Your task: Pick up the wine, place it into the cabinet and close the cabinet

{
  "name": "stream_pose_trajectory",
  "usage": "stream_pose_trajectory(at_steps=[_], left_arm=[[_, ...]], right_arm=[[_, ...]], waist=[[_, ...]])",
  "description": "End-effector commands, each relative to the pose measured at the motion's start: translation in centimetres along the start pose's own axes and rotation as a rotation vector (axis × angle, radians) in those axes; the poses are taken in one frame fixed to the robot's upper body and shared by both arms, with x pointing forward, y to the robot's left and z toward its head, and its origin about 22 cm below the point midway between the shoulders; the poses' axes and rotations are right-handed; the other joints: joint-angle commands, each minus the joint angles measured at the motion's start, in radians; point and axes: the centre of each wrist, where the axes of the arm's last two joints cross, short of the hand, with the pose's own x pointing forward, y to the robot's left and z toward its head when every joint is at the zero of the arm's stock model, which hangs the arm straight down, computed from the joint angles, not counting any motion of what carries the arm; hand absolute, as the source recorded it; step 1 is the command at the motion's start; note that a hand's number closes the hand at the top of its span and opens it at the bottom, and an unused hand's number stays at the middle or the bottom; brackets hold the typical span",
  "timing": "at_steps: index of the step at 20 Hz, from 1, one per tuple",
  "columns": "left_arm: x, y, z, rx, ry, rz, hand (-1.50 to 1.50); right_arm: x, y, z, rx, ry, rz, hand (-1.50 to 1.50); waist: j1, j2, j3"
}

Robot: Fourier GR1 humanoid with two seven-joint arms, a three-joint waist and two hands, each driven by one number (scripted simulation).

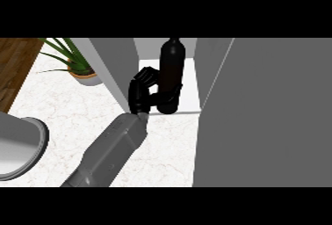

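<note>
The wine bottle [172, 61] is black and is held upright in my left hand at the open cabinet [188, 83], close to its front edge. My left hand [141, 88] reaches into the cabinet from the lower left. It sits against the bottle's left side, with fingers curled round the bottle's lower half. The bottle's base shows clear below the fingers. The cabinet door [272, 114], a large grey panel, stands open at the right and fills that side of the view. My right hand does not show.
A potted plant [76, 66] stands on the white marble counter [71, 110] left of the cabinet's grey side wall [113, 70]. A grey round vessel [19, 145] sits at the left edge. Wooden flooring [13, 61] shows at the far left.
</note>
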Motion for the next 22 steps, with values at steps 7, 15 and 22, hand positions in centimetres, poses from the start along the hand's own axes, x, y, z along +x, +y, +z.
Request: stream_pose_trajectory(at_steps=[7, 15, 22], left_arm=[[2.7, -1.6, -3.7, 0.041, -0.022, -0.007, 1.5], [5.7, -0.3, -7.0, 0.106, -0.062, -0.162, 1.5], [5.3, -0.5, -7.3, 0.204, -0.113, -0.408, -1.5]], right_arm=[[2.6, 0.2, 2.0, 0.032, -0.092, -0.087, -1.5], [2.3, 0.5, 1.4, 0.039, -0.077, -0.09, -1.5], [2.2, -0.2, 2.2, 0.051, -0.069, -0.078, -1.5]], waist=[[-0.005, 0.003, 0.0], [0.0, 0.004, 0.0], [-0.016, 0.005, 0.002]])
